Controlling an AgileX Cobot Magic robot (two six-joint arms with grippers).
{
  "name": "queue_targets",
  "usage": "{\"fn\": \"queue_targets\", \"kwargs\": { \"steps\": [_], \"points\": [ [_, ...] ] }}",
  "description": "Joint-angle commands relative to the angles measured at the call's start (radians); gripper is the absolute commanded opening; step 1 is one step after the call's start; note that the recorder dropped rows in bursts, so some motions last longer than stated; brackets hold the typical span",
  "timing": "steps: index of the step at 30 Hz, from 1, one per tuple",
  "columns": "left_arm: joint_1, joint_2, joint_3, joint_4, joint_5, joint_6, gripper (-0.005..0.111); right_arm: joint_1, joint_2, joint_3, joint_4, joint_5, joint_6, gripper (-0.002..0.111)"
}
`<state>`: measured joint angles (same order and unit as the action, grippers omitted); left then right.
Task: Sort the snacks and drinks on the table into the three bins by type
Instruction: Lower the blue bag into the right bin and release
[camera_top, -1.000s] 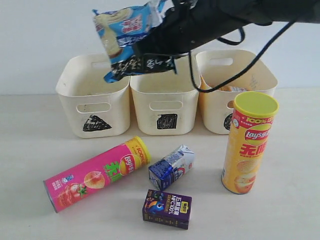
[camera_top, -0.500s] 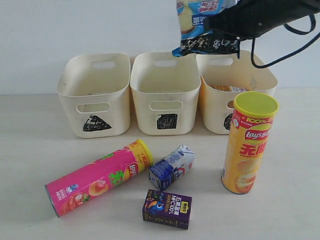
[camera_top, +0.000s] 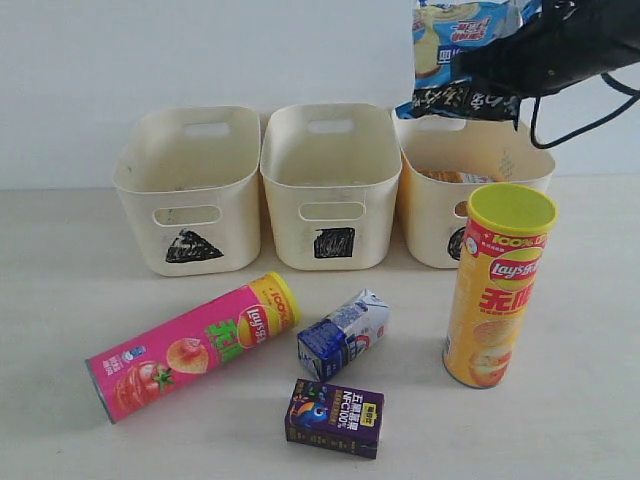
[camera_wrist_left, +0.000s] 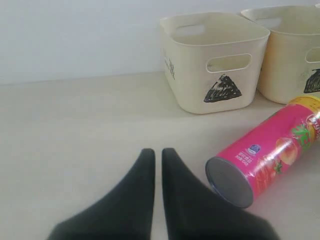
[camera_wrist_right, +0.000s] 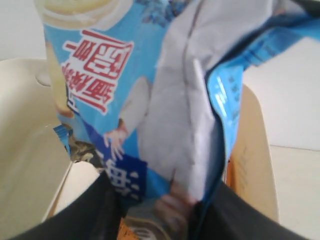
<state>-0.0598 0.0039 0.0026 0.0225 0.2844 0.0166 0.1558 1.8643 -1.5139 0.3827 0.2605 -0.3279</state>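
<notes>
Right gripper (camera_top: 490, 72) clamped on blue bag (camera_top: 455, 30), bag in the air just above circle bin (camera_top: 428, 215). Left gripper (camera_wrist_left: 157, 160) closed, empty, well left of that bin, by pink tube (camera_top: 190, 345). Yellow tube (camera_top: 497, 285) upright before bin.

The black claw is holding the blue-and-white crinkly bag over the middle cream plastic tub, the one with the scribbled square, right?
Not the middle tub. The right gripper holds the blue-and-white crinkly bag over the right-hand cream plastic tub, behind the upright yellow chip tube. The exterior view shows it.
</notes>
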Motion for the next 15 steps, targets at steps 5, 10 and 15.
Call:
{"fn": "queue_targets", "kwargs": {
  "steps": [5, 10, 15],
  "points": [
    [-0.002, -0.004, -0.003, 0.0, 0.0, -0.009, 0.004, -0.007, 0.082, 0.001, 0.0, -0.133, 0.006, 0.001],
    [-0.002, -0.004, -0.003, 0.0, 0.0, -0.009, 0.004, -0.007, 0.127, 0.001, 0.0, -0.158, 0.006, 0.001],
    [-0.002, -0.004, -0.003, 0.0, -0.003, -0.009, 0.004, -0.007, 0.136, 0.001, 0.0, -0.16, 0.006, 0.023]
  ]
}}
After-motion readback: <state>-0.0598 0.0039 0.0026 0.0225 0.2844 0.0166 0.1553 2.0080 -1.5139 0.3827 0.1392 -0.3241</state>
